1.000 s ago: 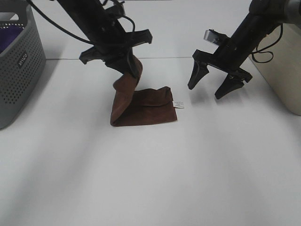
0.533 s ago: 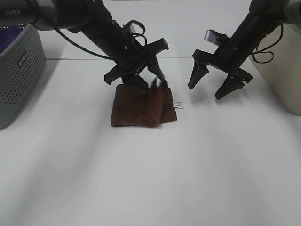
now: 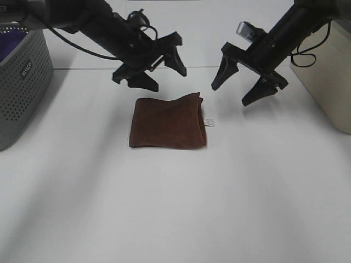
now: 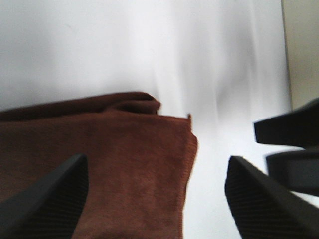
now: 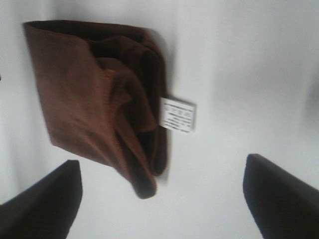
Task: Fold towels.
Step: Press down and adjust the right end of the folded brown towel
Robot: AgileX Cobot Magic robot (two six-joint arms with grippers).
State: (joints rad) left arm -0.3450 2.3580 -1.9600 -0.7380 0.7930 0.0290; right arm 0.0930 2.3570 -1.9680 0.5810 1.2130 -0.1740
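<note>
The dark reddish-brown towel [image 3: 167, 123] lies folded into a small rectangle on the white table, with its white tag [image 3: 209, 121] at the right edge. It also shows in the left wrist view [image 4: 114, 159] and in the right wrist view [image 5: 99, 99], where the tag [image 5: 177, 114] sticks out of the layered edge. My left gripper [image 3: 163, 70] is open and empty, hovering just behind the towel. My right gripper [image 3: 237, 87] is open and empty, raised to the right of the towel.
A grey perforated basket [image 3: 22, 82] stands at the far left with a purple cloth [image 3: 12, 44] inside. A beige box [image 3: 329, 76] stands at the right edge. The table's near half is bare white surface [image 3: 175, 208].
My left gripper carried the lifted towel half over to the right, let it go and rose back open. The towel now lies flat and folded. My right gripper rose slightly.
</note>
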